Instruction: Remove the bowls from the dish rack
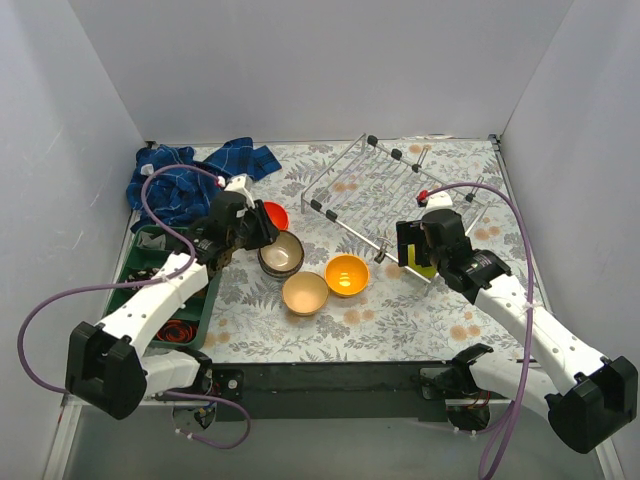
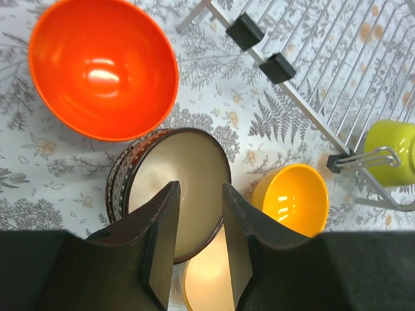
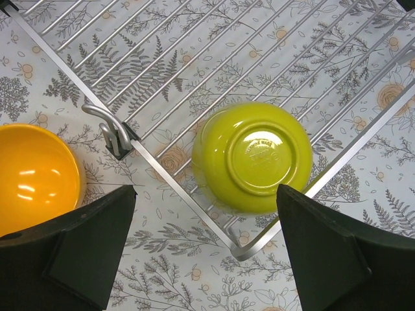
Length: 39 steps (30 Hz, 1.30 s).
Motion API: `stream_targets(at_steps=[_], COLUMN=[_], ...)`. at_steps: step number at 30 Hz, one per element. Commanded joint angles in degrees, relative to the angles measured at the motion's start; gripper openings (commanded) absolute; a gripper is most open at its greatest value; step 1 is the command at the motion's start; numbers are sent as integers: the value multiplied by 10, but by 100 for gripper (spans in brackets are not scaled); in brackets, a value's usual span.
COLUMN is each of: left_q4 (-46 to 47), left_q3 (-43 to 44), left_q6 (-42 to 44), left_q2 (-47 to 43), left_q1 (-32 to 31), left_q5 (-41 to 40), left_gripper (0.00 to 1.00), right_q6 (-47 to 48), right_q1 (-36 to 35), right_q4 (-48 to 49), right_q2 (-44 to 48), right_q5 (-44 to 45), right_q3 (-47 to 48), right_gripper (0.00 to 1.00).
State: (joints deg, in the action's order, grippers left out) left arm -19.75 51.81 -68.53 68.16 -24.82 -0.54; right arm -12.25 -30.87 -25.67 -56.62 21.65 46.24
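— The right gripper [image 3: 204,217], how does it stand?
— Its fingers are spread wide and hold nothing. One is on each side of the lime green bowl [image 3: 253,155] below it.
— And that bowl?
— It lies upside down on the wires in the near corner of the dish rack [image 3: 194,52], which stands at the far right of the table. There is a raised stamp on its base, too small to read.
— The other bowls?
— They are on the table, left of the rack, all four upright. The yellow-orange bowl [image 1: 347,275] sits closest to the rack's near corner, with the beige bowl [image 1: 305,293] just beside it on the left. The patterned bowl [image 2: 172,188], dark at the rim, is just beyond the beige one. The red-orange bowl [image 2: 104,68] is farther still.
— The left gripper [image 2: 198,240]?
— Its fingers are a little apart and empty, over the far rim of the patterned bowl.
— Anything around them?
— A flower-printed tablecloth [image 1: 400,310], a crumpled blue cloth [image 1: 190,175] at the far left, and a green tray [image 1: 143,243] along the left edge.
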Motion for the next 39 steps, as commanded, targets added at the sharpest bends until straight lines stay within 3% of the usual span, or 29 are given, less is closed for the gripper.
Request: stream_targets(at_steps=[1,20,29,36,39], left_q4=[23,36,-8,-59,-79], left_q3=[-29,-57,-7,16,7], left_q6=[-20,-27,-21,-27,-27], left_q2=[11,35,-4,-97,-151], left_q1=[15,37,37,37,38], left_q5=[47,58,75,48,13], left_gripper=[31,31,36,47,58], right_q6=[-3,-4,-10,-14,-15], right_q1=[3,24,45,56,63], right_q4=[3,-16,-7,-2,7], right_q2=[0,-30,-55,-51,-40], right_q5=[-7,0,-12,-14,-17], right_q3=[10,-12,-15,-18,-30], right_gripper=[97,96,95,92,91])
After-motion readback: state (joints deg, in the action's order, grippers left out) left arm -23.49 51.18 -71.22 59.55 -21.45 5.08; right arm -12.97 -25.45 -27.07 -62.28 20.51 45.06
